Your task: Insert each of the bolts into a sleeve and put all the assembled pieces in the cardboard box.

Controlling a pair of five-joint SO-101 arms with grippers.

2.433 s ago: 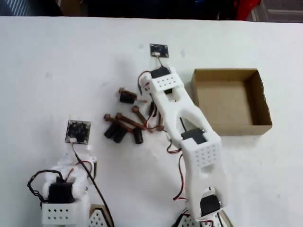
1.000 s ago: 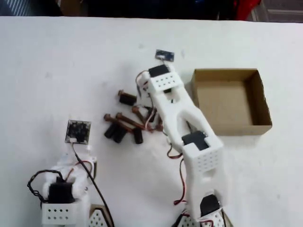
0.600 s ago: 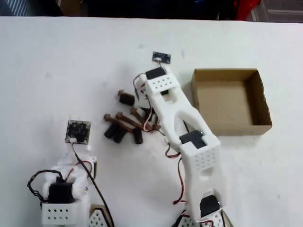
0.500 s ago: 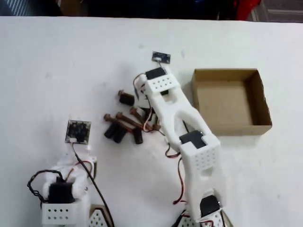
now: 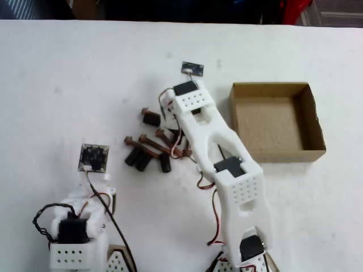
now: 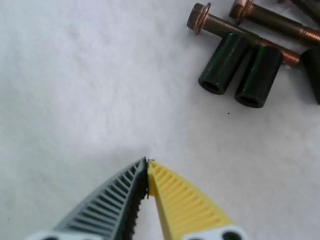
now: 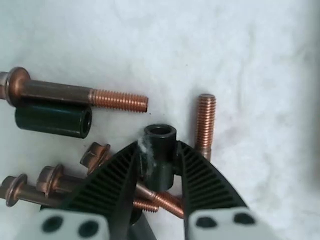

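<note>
Compared w/ the frame 2.4 s back, the R arm is seen shifted slightly toward the bolt pile and away from the cardboard box; the L arm is unchanged at the near table edge.

Surface: white table, matt, faintly mottled; beyond its far edge the room is dark, w/ a red object at one corner.

R gripper: the black ribbed fingers are clamped on one sleeve, w/ contact on both flanks; the sleeve's long axis runs along the fingers, open bore turned to the wrist cam; the held sleeve is located over the bolt pile, beside the box and not in it.

Bolts: copper-coloured, flanged heads, threaded ends; laid flat, most w/ long axes approx. parallel, heads away from the R arm, shanks toward it; one bolt is flanked by a loose sleeve, parallel and just beside it. Sleeves: black, smooth, hollow cylinders.

L gripper: one grey and one yellow ribbed finger, tips pressed together, nothing gripped; positioned over bare table near two loose sleeves laid side by side across a bolt shank.

Box: brown cardboard, square, open-topped.
</note>
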